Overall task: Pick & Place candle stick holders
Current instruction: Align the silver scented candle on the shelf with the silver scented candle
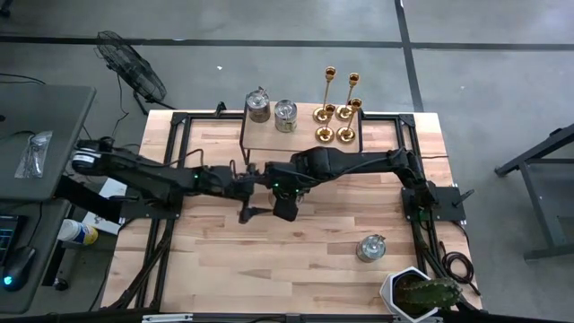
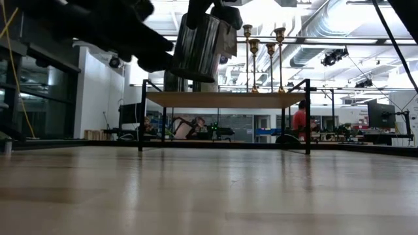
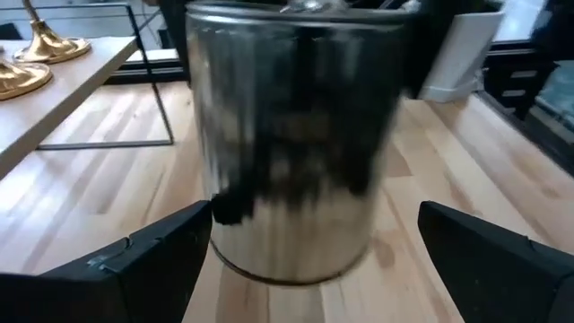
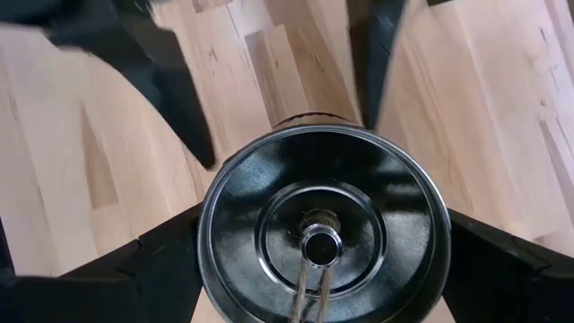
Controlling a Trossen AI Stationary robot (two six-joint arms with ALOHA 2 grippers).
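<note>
You have bare table (image 1: pixel 269 260) across the whole front half, from the left edge to a lone silver jar (image 1: pixel 370 248) near the right front, with a potted plant (image 1: pixel 421 294) at the corner beyond it. Along the back edge stands a small raised shelf (image 1: pixel 269 136) on thin black legs.

Going left to right: the left gripper (image 3: pixel 314 260) sits near the table's middle, its fingers (image 3: pixel 134 265) spread wide on either side of a shiny metal can (image 3: pixel 296 144) without closing on it. Just beside it, the right gripper (image 4: pixel 318 260) holds that same can from above — its fingers (image 4: pixel 502 260) clamp the sides, and in the low view the can hangs clear of the tabletop.

On the shelf you see two more jars (image 1: pixel 272 109) at its left and middle. The candle holders (image 1: pixel 338 112) — four gold ones — stand upright in a tight cluster at the shelf's right end, well behind and to the right of both grippers, untouched.
</note>
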